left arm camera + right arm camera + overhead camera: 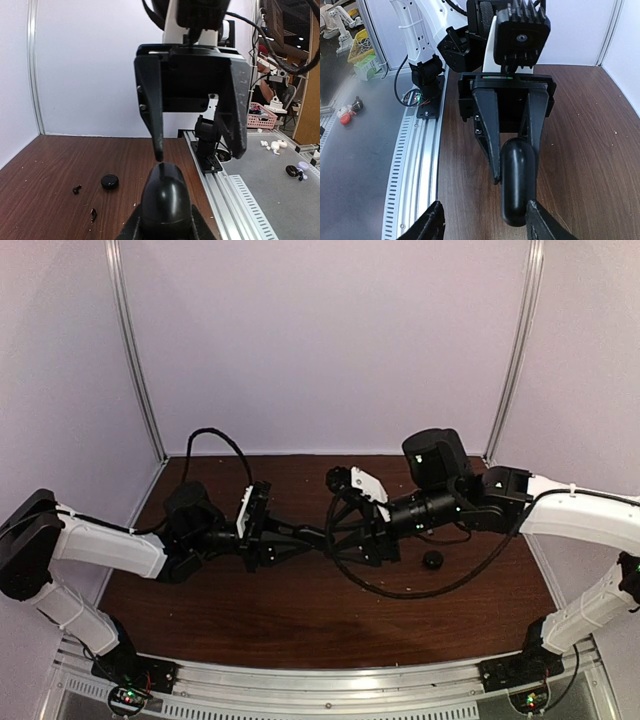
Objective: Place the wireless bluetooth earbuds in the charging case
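Pinching a black oval object [518, 200], the left pincer [515, 172] holds it toward the spread right pincer [199, 154], likely for a handover.

1. The left gripper [515, 162] faces the camera, its two fingers closed on the sides of the black case [518, 190].
2. The case's long axis points toward the camera, over the brown table [590, 150].
3. The right gripper [485, 222] shows at the bottom edge with its fingers spread. The case's near end lies between them, nearer the picture-right finger.
4. A metal rail [415, 165] borders the table.
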Controlling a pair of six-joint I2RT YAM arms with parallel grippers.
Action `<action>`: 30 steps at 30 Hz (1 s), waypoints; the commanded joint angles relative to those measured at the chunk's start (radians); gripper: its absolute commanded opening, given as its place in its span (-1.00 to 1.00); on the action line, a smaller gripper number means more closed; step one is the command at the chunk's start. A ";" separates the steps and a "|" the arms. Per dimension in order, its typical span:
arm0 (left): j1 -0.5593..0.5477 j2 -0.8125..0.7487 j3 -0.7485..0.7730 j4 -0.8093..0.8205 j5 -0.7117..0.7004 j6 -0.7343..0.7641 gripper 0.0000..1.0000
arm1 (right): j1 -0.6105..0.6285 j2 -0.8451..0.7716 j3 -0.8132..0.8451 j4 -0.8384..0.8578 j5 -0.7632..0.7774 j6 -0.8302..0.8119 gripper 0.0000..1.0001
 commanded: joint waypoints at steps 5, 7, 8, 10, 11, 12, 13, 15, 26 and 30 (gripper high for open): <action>0.095 0.009 0.051 -0.038 -0.195 -0.159 -1.00 | -0.036 -0.120 -0.094 0.157 0.207 0.067 0.48; 0.115 0.010 0.074 -0.128 -0.280 -0.173 -1.00 | -0.040 -0.139 -0.119 0.181 0.295 0.074 0.67; 0.127 0.013 0.093 -0.180 -0.323 -0.177 -1.00 | -0.041 -0.147 -0.131 0.193 0.319 0.076 0.76; 0.155 0.027 0.130 -0.261 -0.372 -0.193 -1.00 | -0.049 -0.163 -0.161 0.229 0.351 0.090 0.92; 0.173 0.037 0.141 -0.281 -0.380 -0.205 -1.00 | -0.056 -0.171 -0.180 0.256 0.356 0.099 0.99; 0.192 0.049 0.148 -0.289 -0.388 -0.220 -1.00 | -0.063 -0.178 -0.195 0.278 0.362 0.112 0.99; 0.214 0.064 0.154 -0.291 -0.396 -0.243 -1.00 | -0.070 -0.184 -0.212 0.302 0.368 0.125 1.00; 0.260 0.101 0.172 -0.296 -0.398 -0.278 -1.00 | -0.091 -0.197 -0.247 0.342 0.399 0.160 1.00; 0.349 0.412 0.487 -0.575 -0.439 -0.289 -1.00 | -0.177 -0.196 -0.303 0.330 0.551 0.292 1.00; 0.353 0.519 0.595 -0.664 -0.452 -0.312 -1.00 | -0.222 -0.187 -0.301 0.268 0.527 0.353 1.00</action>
